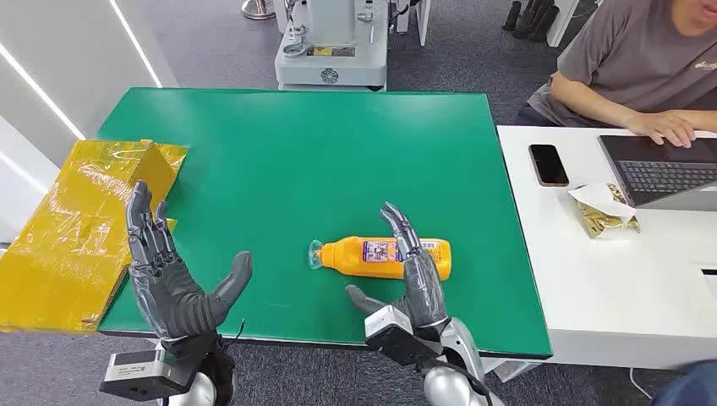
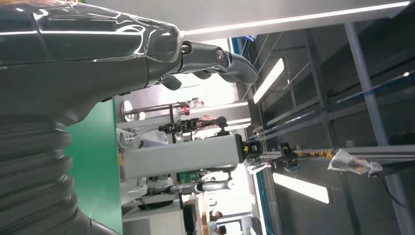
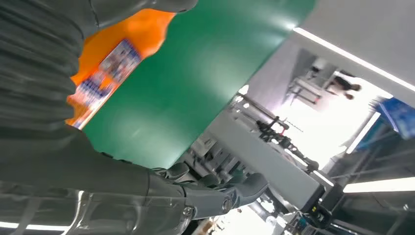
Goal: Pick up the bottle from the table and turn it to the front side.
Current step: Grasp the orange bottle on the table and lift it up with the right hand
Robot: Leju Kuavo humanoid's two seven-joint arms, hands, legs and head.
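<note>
Your right hand was spread and empty, fingers over the orange bottle, which lay on its side on the green tabletop (cap toward your left). You needed to close around its middle; the left hand was spread, holding nothing

Glossy orange plastic bottle — matt green table, smooth

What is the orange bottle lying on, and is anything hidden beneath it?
The orange bottle lies on its side on the green table, clear cap pointing toward the robot's left. The right hand, fingers spread, covers part of its body. Whatever is under the bottle cannot be seen.
</note>
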